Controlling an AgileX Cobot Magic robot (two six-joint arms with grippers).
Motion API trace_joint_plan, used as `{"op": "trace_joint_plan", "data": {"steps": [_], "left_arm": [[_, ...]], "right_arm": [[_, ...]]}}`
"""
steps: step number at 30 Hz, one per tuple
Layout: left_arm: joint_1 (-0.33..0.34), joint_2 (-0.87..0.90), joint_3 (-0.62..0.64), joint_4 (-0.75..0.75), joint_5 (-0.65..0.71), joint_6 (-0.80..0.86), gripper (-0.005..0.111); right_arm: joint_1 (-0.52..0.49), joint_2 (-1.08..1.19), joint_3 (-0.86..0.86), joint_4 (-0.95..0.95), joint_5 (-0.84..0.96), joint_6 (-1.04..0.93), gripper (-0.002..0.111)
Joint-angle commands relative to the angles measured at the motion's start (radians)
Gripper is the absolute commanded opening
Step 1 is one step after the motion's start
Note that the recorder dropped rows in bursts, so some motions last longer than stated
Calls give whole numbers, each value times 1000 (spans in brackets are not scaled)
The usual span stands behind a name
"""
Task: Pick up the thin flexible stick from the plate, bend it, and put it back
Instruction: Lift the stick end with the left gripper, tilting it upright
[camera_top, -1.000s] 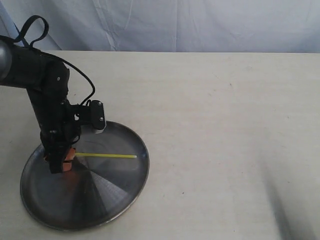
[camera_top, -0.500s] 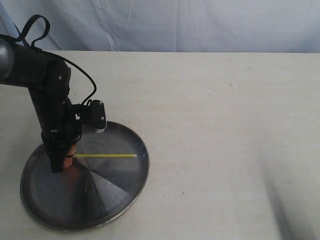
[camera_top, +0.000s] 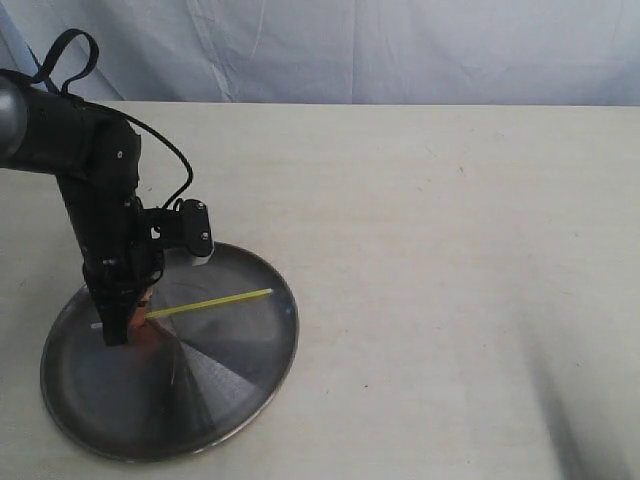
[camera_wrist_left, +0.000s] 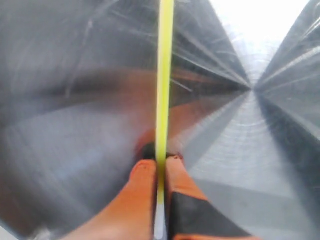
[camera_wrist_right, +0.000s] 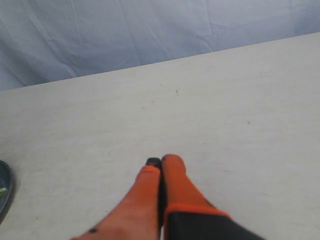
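Reaching down over the left part of the plate (camera_top: 225, 375), the black left arm (camera_top: 95, 190) is shown in the exterior view with the left gripper (camera_top: 120, 325) pointed at the metal surface. The thin flexible stick (camera_top: 210, 304) is held there close to one end. In the left wrist view the orange fingers (camera_wrist_left: 142, 185) are seen drawn together on the yellow rod, with no more than its thinness left between them, and a short pale tip is seen sticking out behind the grip. From the fingers the stick is seen to run straight, without a kink, across the plate towards its right side. In the exterior view it is slanted, the free end lying higher in the picture than the gripped end and ending inside the rim. Whether that free end touches the plate cannot be told. The plate is set on a pale beige table (camera_top: 450, 250), in the lower left of the exterior view, and a blue-grey cloth (camera_top: 400, 50) is hung behind. The right gripper (camera_wrist_right: 161, 162) is shown only in the right wrist view. Its fingers are pressed fully together with nothing between them, above bare table and apart from the plate, of which a sliver of rim is caught at the picture's edge.
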Motion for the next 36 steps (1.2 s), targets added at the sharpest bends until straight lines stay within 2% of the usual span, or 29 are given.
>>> {"op": "trace_joint_plan", "data": {"steps": [1, 8, 16, 24, 26, 29, 34, 36], "left_arm": [[0, 36, 18, -64, -14, -24, 0], [0, -43, 18, -136, -8, -32, 0], [0, -149, 18, -117, 40, -119, 0], [0, -334, 20, -119, 170, -262, 0], [0, -434, 61, -217, 120, -318, 0], [-2, -526, 124, -356, 49, -287, 0], [-2, -669, 195, -578, 44, -182, 0], [-2, -693, 208, -616, 44, -149, 0]], "right_arm": [[-7, -8, 2, 3, -7, -1, -1], [-7, -8, 2, 3, -7, -1, -1], [-7, -8, 2, 3, -7, -1, -1], [-7, -8, 2, -7, -7, -1, -1], [-7, -8, 2, -7, -7, -1, -1], [-7, -8, 2, -25, -43, -1, -1], [-7, -8, 2, -19, -353, -1, -1], [-7, -8, 2, -19, -377, -1, -1]]}}
